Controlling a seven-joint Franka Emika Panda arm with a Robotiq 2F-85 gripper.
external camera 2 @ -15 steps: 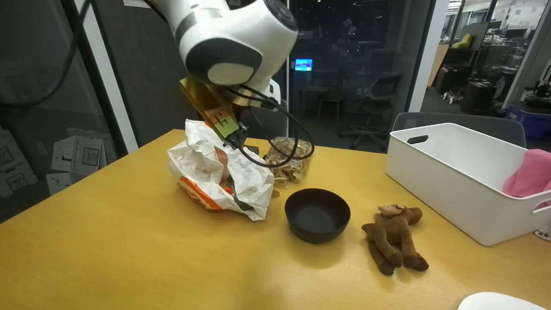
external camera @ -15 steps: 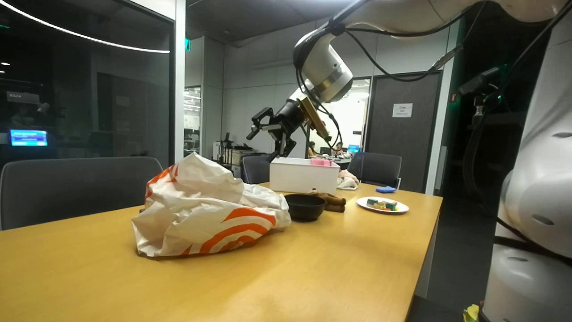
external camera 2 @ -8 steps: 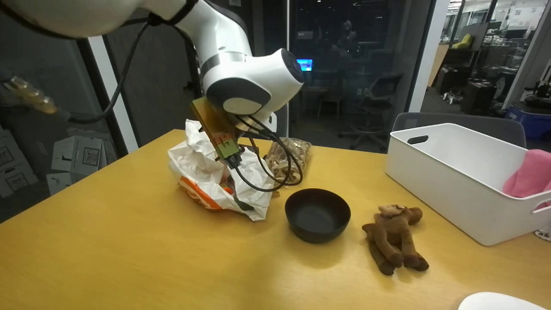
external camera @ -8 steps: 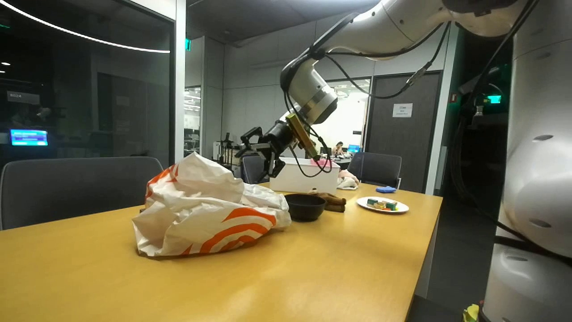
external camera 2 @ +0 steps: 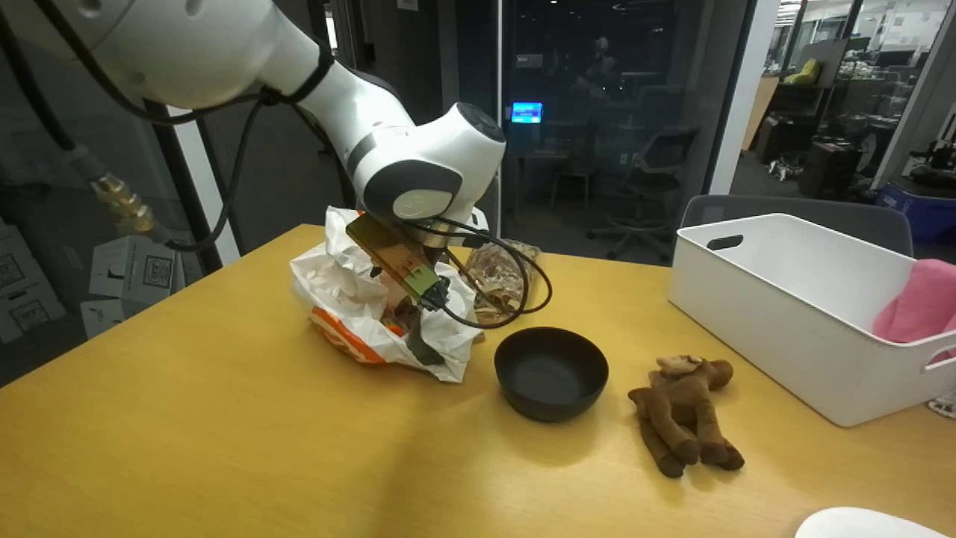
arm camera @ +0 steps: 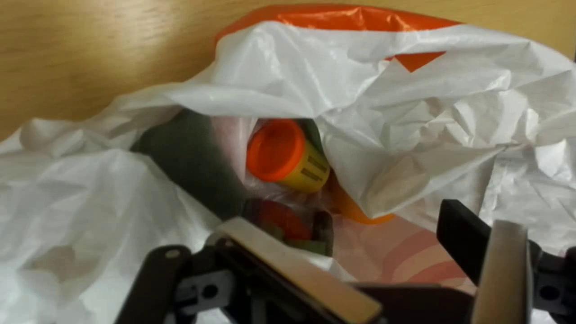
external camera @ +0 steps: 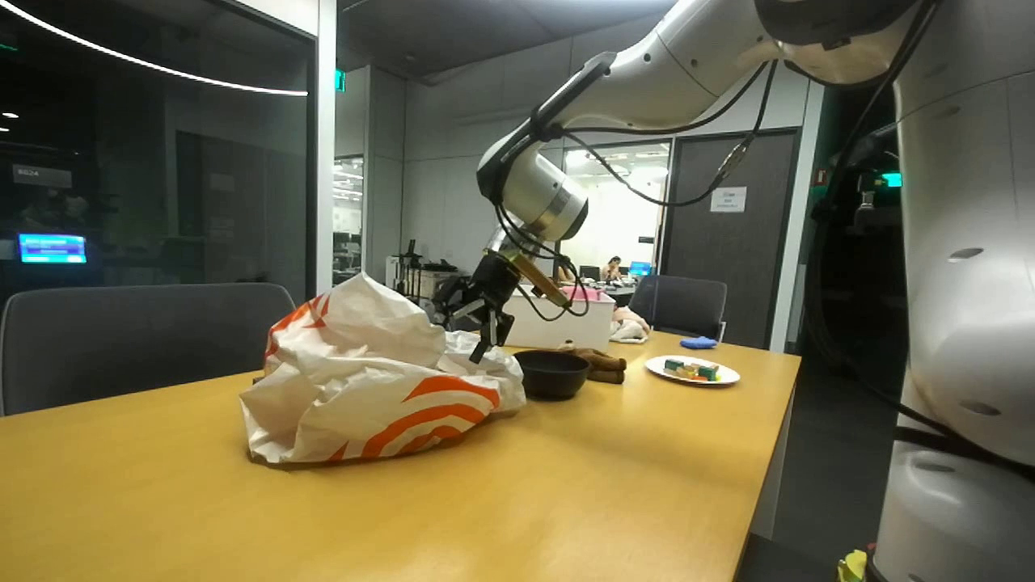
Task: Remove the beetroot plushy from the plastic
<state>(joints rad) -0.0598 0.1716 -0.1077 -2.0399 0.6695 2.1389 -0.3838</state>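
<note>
- Plainly, the gripper [arm camera: 387,261] is held at the mouth of the plastic bag [external camera: 376,380], its two flat, metal-faced fingers spread apart and released; whether the bag is touched cannot be told.
- The bag, thin, glossy and white with orange print, is crumpled into sharp creases on the smooth wooden table [arm camera: 81,72].
- Inside it, a rounded, orange-lidded yellow tub [arm camera: 310,173] is seen; whether the beetroot plushy lies among the shadowed contents cannot be told.
- Just beside the bag, in an exterior view, a clear packet of crinkled brown strips [external camera 2: 499,278] is partly hidden.
- A deep, round, matte black bowl [external camera 2: 551,373] is set upright nearby.
- Beyond the bowl, a soft brown toy animal [external camera 2: 683,418] is sprawled.
- Farther off, a soft pink thing [external camera 2: 919,299] is held in a smooth white plastic box [external camera 2: 769,321].
</note>
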